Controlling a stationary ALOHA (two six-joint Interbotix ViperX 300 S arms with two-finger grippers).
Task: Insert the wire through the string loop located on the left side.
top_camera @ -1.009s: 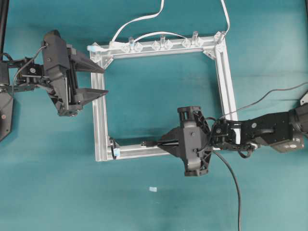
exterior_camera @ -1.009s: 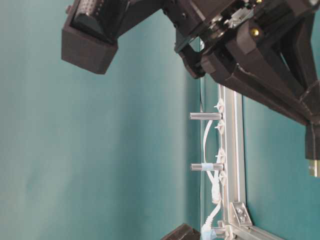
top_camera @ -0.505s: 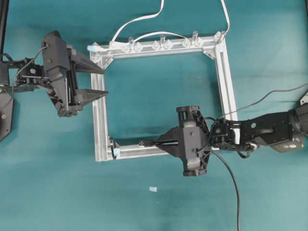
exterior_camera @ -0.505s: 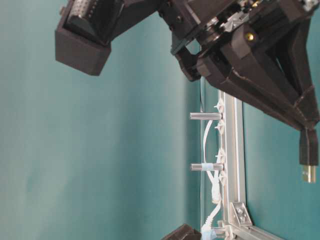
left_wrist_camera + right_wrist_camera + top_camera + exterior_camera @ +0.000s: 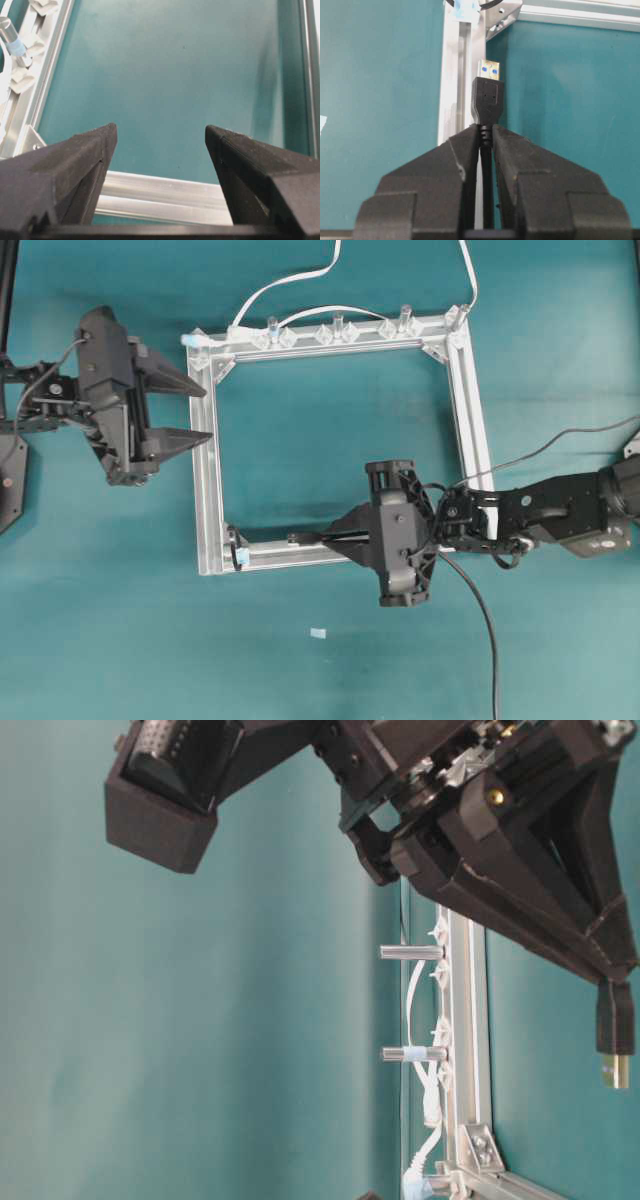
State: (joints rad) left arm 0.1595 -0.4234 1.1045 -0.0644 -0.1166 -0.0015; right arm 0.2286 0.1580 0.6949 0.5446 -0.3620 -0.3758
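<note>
My right gripper [image 5: 326,537] is shut on the wire, a black cable ending in a USB plug [image 5: 297,537] with a metal tip. The plug [image 5: 488,97] sticks out ahead of the jaws over the frame's bottom rail, pointing left at the string loop [image 5: 236,546]. That loop with its pale blue tab [image 5: 464,7] sits at the frame's bottom-left corner, a short gap beyond the tip. The plug [image 5: 614,1025] also shows in the table-level view. My left gripper [image 5: 207,414] stands open and empty beside the frame's left rail [image 5: 165,192].
The square aluminium frame [image 5: 472,410] lies on the teal table. Its top rail carries clear clips, short metal posts [image 5: 410,952] and white cables [image 5: 290,282]. The wire's slack [image 5: 490,635] trails toward the front edge. A small pale scrap [image 5: 318,633] lies in front of the frame.
My right gripper has hardly moved over the bottom rail, the plug still a short gap from the loop. My left gripper has drawn back a little to the left, still open.
</note>
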